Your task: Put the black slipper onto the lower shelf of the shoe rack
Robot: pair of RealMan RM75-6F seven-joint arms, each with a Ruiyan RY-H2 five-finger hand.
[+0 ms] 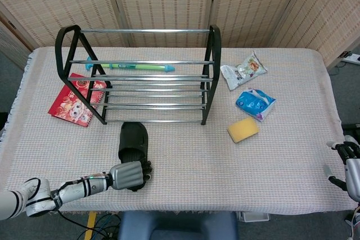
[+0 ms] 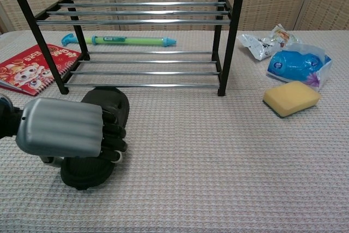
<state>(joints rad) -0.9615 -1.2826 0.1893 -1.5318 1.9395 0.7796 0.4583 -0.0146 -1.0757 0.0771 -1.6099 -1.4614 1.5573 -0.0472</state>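
Note:
The black slipper lies on the cloth just in front of the shoe rack, toe toward the rack. My left hand sits at its heel end, fingers curled around its right side and thumb on its left, gripping it. The heel itself shows below the hand in the chest view. The rack's lower shelf bars hold nothing. My right hand hovers at the table's near right edge with fingers apart, holding nothing.
A red book lies under the rack's left end. A green and blue pen lies behind the rack. Right of the rack are a snack bag, a blue packet and a yellow sponge.

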